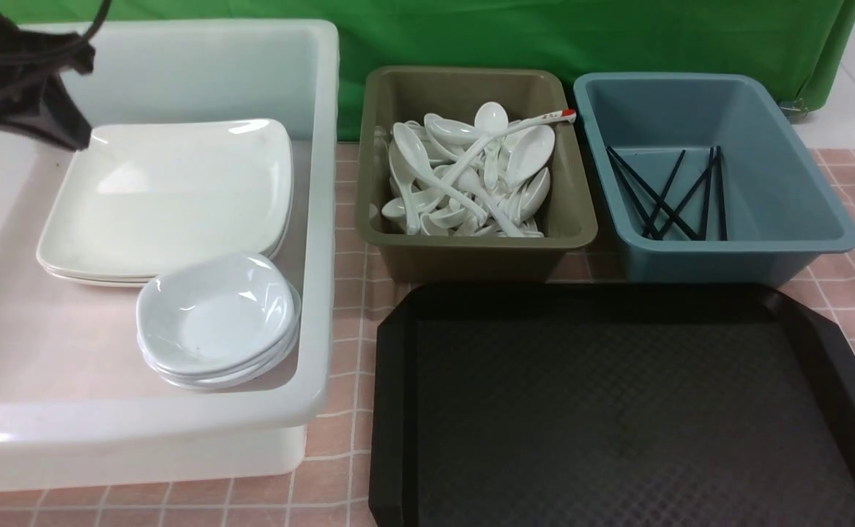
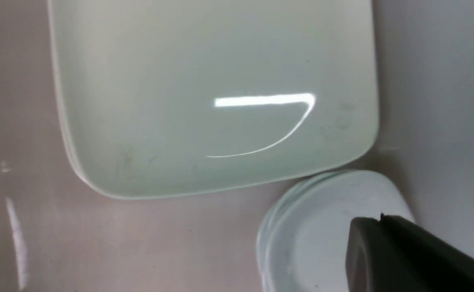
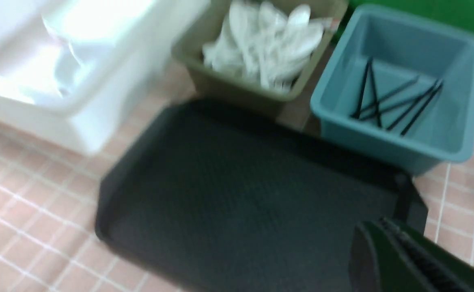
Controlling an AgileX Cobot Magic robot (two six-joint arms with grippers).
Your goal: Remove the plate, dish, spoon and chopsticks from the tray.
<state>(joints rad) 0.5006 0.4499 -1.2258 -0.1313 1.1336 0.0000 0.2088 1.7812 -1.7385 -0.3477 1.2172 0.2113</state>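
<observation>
Left gripper (image 1: 69, 132) hovers over the plate (image 1: 171, 197) in the white tub (image 1: 318, 219), jaws shut

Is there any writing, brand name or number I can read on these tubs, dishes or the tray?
None can be read.
The red-tipped spoon in the olive bin has red marks on its handle, too small to read.
The white tub, blue bin, tray, plate and dish show no lettering.
</observation>
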